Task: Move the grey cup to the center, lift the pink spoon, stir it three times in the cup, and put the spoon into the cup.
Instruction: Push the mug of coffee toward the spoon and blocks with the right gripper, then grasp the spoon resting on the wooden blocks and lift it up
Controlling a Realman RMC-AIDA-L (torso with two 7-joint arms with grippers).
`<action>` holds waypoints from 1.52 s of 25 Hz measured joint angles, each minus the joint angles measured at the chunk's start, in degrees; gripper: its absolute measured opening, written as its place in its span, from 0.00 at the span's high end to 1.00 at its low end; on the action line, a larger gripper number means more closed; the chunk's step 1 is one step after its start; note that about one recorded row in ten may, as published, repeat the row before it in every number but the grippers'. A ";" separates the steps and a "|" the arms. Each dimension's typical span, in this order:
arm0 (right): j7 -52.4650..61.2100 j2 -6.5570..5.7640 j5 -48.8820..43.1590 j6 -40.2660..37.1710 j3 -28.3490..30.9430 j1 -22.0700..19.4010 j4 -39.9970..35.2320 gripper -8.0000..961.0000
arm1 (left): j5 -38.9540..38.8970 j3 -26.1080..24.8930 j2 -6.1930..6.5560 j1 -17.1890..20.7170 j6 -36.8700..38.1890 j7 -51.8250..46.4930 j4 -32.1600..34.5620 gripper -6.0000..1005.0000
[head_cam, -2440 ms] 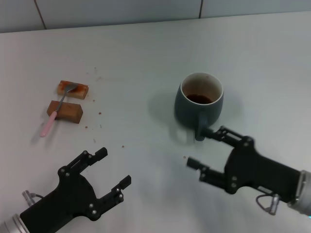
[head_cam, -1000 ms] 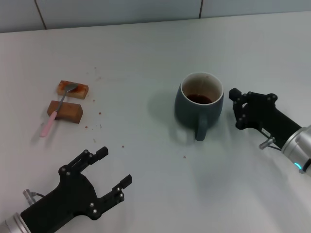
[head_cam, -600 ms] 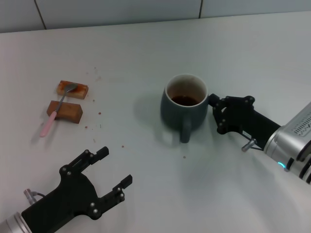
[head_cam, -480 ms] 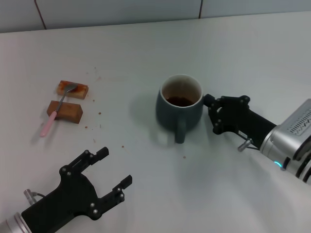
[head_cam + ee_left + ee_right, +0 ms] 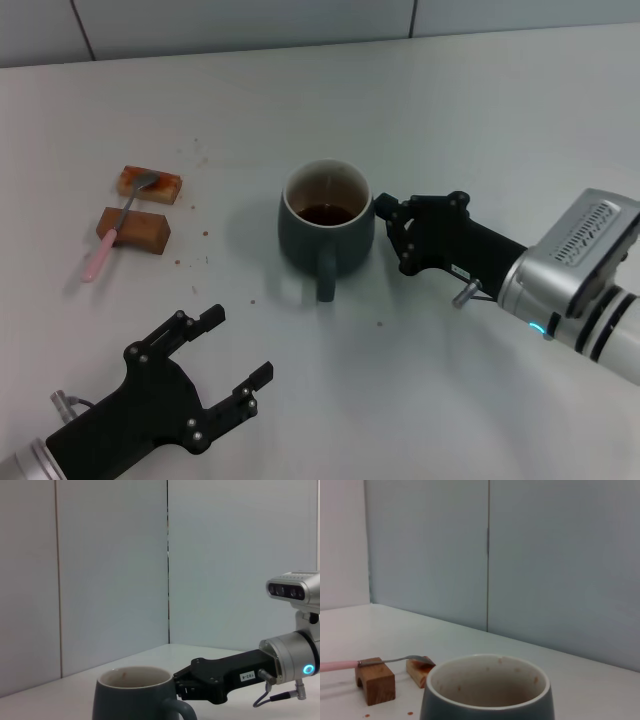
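The grey cup [image 5: 326, 232] stands upright near the middle of the table, handle toward me, with dark brown liquid at the bottom. My right gripper [image 5: 392, 236] is closed, and its fingertips are against the cup's right side. The left wrist view shows the cup [image 5: 135, 697] with the right gripper [image 5: 178, 685] beside it. The right wrist view shows the cup [image 5: 487, 692] close up. The pink spoon [image 5: 101, 255] lies at the far left across two brown blocks, its bowl on the farther one; it also shows in the right wrist view [image 5: 395, 660]. My left gripper [image 5: 235, 346] is open and empty at the front left.
Two brown blocks [image 5: 135, 229] [image 5: 151, 183] carry the spoon at the left, with small brown crumbs [image 5: 190, 262] scattered around them. A tiled wall [image 5: 250, 20] runs along the table's far edge.
My right gripper swung round to the cup's right side and pushed it leftward across the table. The cup has slid left toward the middle. The left arm and the spoon have not moved.
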 joint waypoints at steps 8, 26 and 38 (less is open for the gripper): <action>0.00 0.03 -1.43 0.69 0.42 1.14 0.07 0.97 | 0.00 -0.13 0.00 0.05 0.00 0.00 -0.12 0.23; -5.70 -0.41 -11.66 -27.18 -0.36 -13.69 -6.87 0.95 | -4.41 -0.10 -0.04 -0.04 1.91 1.27 -3.09 0.23; -10.14 -0.26 -19.30 -29.84 -0.83 -16.80 -5.52 0.81 | -18.76 1.54 -0.20 -1.17 9.87 -9.69 -10.31 0.23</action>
